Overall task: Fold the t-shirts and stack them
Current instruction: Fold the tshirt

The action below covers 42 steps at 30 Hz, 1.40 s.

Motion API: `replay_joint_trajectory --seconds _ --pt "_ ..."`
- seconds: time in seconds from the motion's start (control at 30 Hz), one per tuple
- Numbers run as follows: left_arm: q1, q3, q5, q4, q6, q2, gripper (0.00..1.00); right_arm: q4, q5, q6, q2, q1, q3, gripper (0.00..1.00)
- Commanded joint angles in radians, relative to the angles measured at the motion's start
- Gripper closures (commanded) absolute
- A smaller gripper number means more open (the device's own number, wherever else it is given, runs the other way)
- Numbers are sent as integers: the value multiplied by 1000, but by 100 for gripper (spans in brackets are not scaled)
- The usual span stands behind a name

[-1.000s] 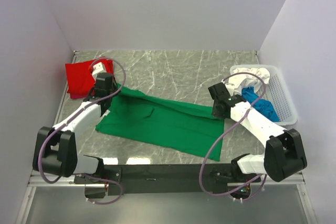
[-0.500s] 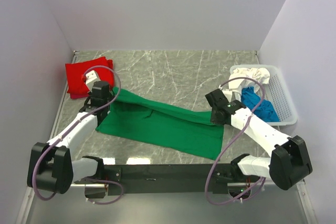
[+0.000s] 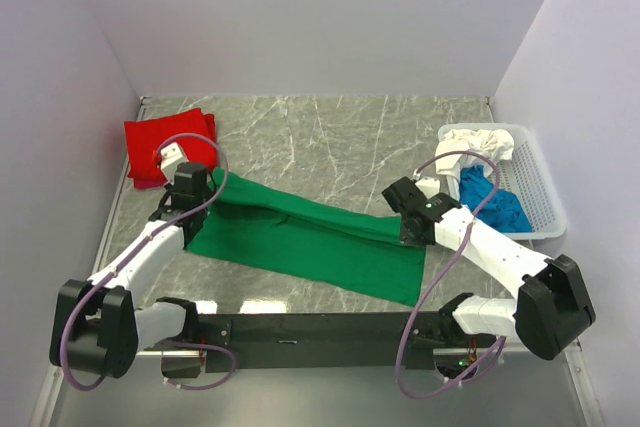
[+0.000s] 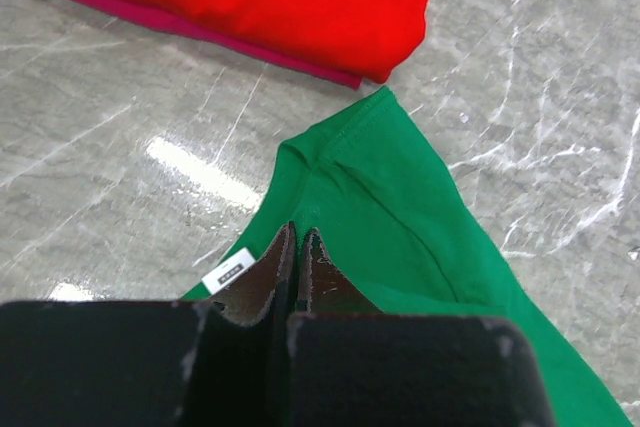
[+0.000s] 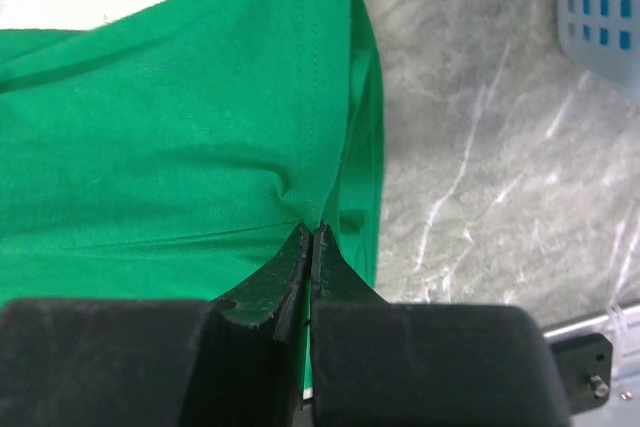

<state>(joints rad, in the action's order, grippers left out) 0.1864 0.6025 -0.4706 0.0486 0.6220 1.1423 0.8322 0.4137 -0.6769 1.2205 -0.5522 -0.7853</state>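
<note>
Marble tabletop carries the green t-shirt near the basket. Your right gripper is clamped on its corner nearest the basket, your left gripper on the farthest. Pull unevenly and a thin pinch may slip, skewing the fold.

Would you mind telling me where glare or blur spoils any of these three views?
Left wrist: a white glare streak on the grey marbled table, and the left tool has its black body blurred in the foreground. Right wrist: the table washes out at top left; the bright green cloth t-shirt is sharp. Top external: two bright glare patches on the table's front edge, left of centre, no hard shadows.
</note>
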Motion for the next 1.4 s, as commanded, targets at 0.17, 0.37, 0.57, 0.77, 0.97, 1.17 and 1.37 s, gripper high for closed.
replay_joint_trajectory --seconds 0.17,0.37,0.57,0.77,0.97,1.17,1.37 --pt "-7 -49 -13 -9 -1 -27 99 119 103 -85 10 -41 -51 100" --pt "-7 -84 -45 19 33 -87 75 191 100 -125 5 -89 -68 92" --pt "-7 -92 -98 68 48 -240 31 260 56 -154 -56 -184 -78 47" --pt "5 -86 -30 19 57 -291 31 158 27 -104 -165 -189 -78 33" --pt "77 -38 16 -25 59 -145 22 -17 7 -43 -101 -161 -39 32" --pt "99 -7 136 -99 67 -43 19 -111 -18 -10 -58 -107 -3 33" --pt "120 -23 190 -179 85 31 17 -189 -41 2 -13 -66 73 34"
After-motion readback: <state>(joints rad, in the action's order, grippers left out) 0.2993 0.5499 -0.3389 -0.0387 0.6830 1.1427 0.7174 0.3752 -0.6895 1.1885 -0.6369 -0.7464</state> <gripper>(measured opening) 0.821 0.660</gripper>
